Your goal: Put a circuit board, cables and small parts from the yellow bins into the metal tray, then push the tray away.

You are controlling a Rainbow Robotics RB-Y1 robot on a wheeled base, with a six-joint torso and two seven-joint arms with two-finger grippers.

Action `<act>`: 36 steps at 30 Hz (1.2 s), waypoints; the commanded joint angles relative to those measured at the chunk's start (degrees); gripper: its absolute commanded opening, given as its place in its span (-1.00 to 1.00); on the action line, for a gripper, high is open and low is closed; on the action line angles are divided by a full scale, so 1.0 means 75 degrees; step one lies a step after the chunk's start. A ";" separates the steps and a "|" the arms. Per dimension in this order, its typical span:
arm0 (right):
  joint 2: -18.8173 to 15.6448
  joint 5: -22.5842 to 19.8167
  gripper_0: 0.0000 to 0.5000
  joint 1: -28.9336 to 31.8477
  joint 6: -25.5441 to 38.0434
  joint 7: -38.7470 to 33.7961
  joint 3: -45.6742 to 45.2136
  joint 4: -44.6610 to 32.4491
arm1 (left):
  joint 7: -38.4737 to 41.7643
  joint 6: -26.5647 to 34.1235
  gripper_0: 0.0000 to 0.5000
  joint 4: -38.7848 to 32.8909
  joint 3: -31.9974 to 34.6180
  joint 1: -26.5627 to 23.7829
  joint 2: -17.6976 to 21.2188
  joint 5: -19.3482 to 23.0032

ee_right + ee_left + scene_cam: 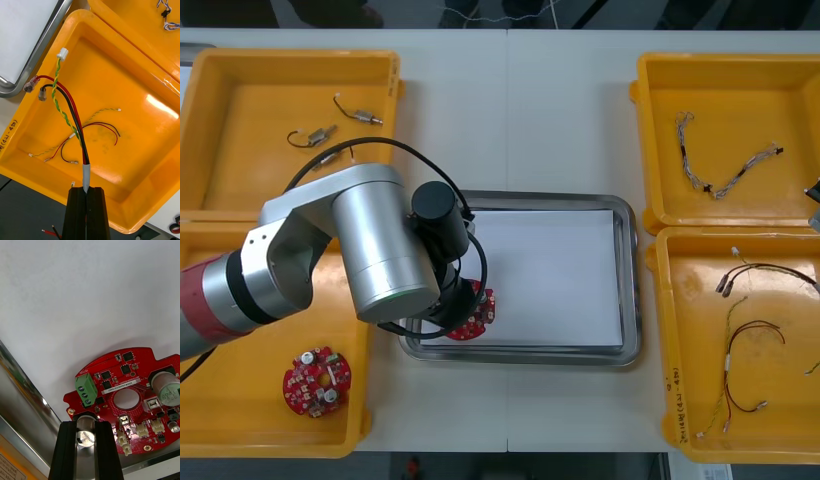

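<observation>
While my left pincer pinches a silver can standing at the rim of the round red circuit board, the board lies flat with its parts upward. Being round, it has no long axis; its green terminal block sits just beyond my fingertips. Seen from the front, the board is at the 7 o'clock corner of the metal tray, with its near edge over the tray's sloping metal side and my wrist above it. The tray's bare white floor runs off toward 12 and 3 o'clock, open room up to the far and right rims. At 8 o'clock of the tray a second red board lies in the near left yellow bin.

My right pincer is pressed together on the grey sleeve of a cable bundle of red, black and twisted yellow-green strands. Its long axis runs straight away from my fingertips over the near right yellow bin, and its ends are near the bin wall beside the tray. Thin loose cables lie on that bin's floor beneath. Farthest off, small metal parts rest in the far left bin.
</observation>
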 commanded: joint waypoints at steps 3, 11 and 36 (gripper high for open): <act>-0.0232 0.0011 -1.00 -0.0141 0.0026 0.0262 0.0089 -0.0182 | 0.0534 -0.0087 0.39 -0.0079 -0.0103 -0.0144 0.0041 0.0058; -0.0243 -0.0013 -1.00 -0.0176 0.0026 0.0298 0.0077 -0.0182 | 0.0592 -0.0087 1.00 -0.0091 -0.0079 -0.0144 0.0041 0.0093; -0.0173 0.0374 -1.00 -0.3586 0.0026 0.0544 0.4132 -0.0068 | 0.0452 0.2022 1.00 -0.0899 0.3518 -0.0425 0.0486 0.1523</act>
